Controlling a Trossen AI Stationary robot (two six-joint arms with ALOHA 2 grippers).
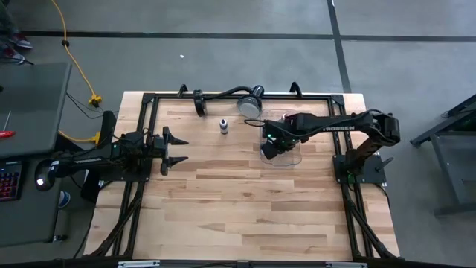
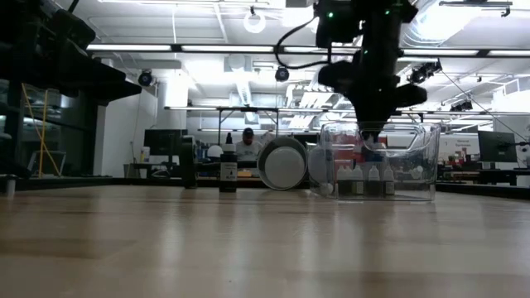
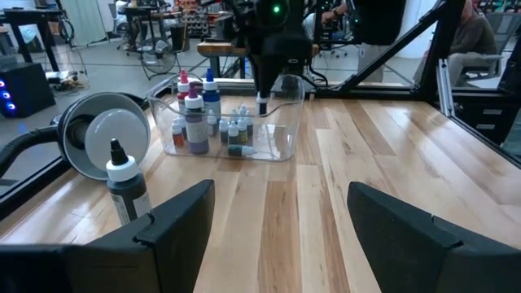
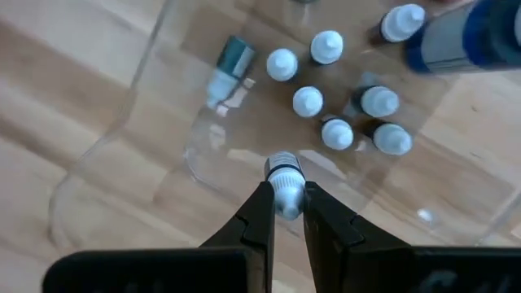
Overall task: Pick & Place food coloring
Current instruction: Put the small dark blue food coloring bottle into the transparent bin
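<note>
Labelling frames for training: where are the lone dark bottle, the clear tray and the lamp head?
Lone dark bottle (image 3: 127,189): left wrist view, on its body.
Clear tray (image 3: 286,145): left wrist view, front wall.
Lamp head (image 1: 250,105): high view, round face.

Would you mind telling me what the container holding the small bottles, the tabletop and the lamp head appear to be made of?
The container looks like clear, glossy plastic: the bottles inside show through its walls, which catch highlights. The tabletop seems to be wood in joined planks, with visible grain and a smooth, slightly reflective finish. The lamp head appears to be silvery metal or metallized plastic around a pale face; which one is unclear.
</note>
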